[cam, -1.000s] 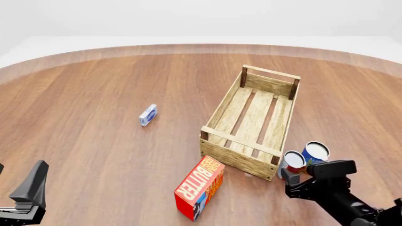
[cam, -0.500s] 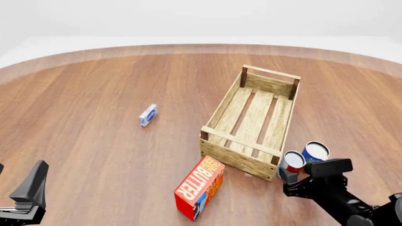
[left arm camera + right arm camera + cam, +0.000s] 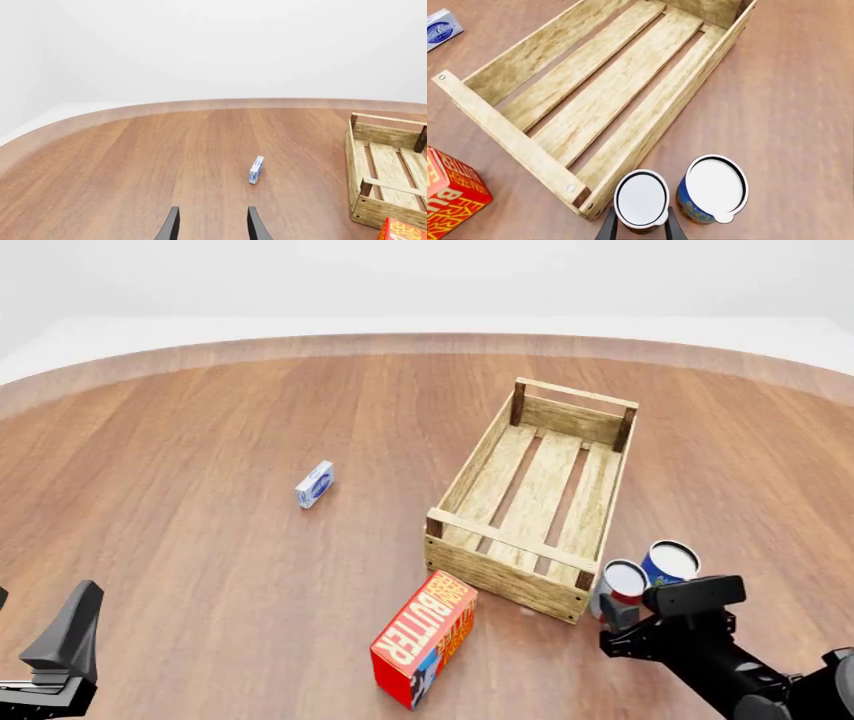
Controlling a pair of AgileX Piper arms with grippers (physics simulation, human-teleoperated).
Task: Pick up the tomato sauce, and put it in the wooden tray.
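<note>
The tomato sauce (image 3: 641,199), a small can with a silver top, stands on the table just outside the near right corner of the wooden tray (image 3: 594,95). My right gripper (image 3: 640,227) has a finger pressed against each side of the can and is shut on it. In the front view, the can (image 3: 622,581) sits right in front of the right gripper (image 3: 617,612), beside the tray (image 3: 534,495). The left gripper (image 3: 212,225) is open and holds nothing, low at the near left (image 3: 60,655).
A blue and yellow can (image 3: 714,186) stands touching or almost touching the tomato sauce, on the side away from the tray (image 3: 670,563). A red and orange butter box (image 3: 424,638) lies in front of the tray. A small blue box (image 3: 314,484) lies further left.
My right gripper has edged forward so that its fingers lie around the tomato sauce can. The can still stands on the table. The left arm has not moved.
</note>
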